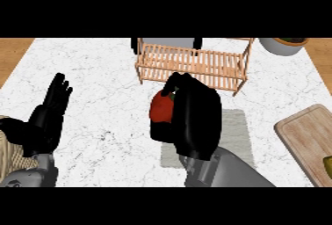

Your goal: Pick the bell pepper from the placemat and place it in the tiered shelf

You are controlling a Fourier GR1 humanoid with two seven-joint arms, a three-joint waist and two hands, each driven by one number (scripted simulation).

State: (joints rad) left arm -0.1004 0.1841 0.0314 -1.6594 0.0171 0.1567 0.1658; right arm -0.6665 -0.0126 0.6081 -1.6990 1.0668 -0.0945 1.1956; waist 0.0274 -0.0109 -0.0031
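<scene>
Head view, looking steeply down on the marble counter (103,88). My right hand (194,118) fills the centre of the frame, its fingers and thumb curled round the red bell pepper (160,109), which shows only as a red patch with a dark stem end at the hand's left side. The rest of it is hidden behind my fingers. The wrap-around hold suits a rounded, smooth-skinned thing that a fingertip pinch could let roll.

The pepper sits over the upper left corner of the grey placemat (236,132), most of which is hidden by my hand and forearm, with bare strips showing to the right and at the lower left. From this I judge the pick done and the carry in hand, though height above the mat cannot be read from so steep a view.

The wooden tiered shelf (194,66) stands just above my fingertips in the frame, its slatted top tier open toward me, so the remaining move is a short reach up-frame.

My left hand (47,116) rests at the left of the frame, fingers straight and close together, pointing up, well apart from the work.

A cutting board (304,136) lies at the right edge and a pot (280,45) at the upper right, both outside the likely path
</scene>
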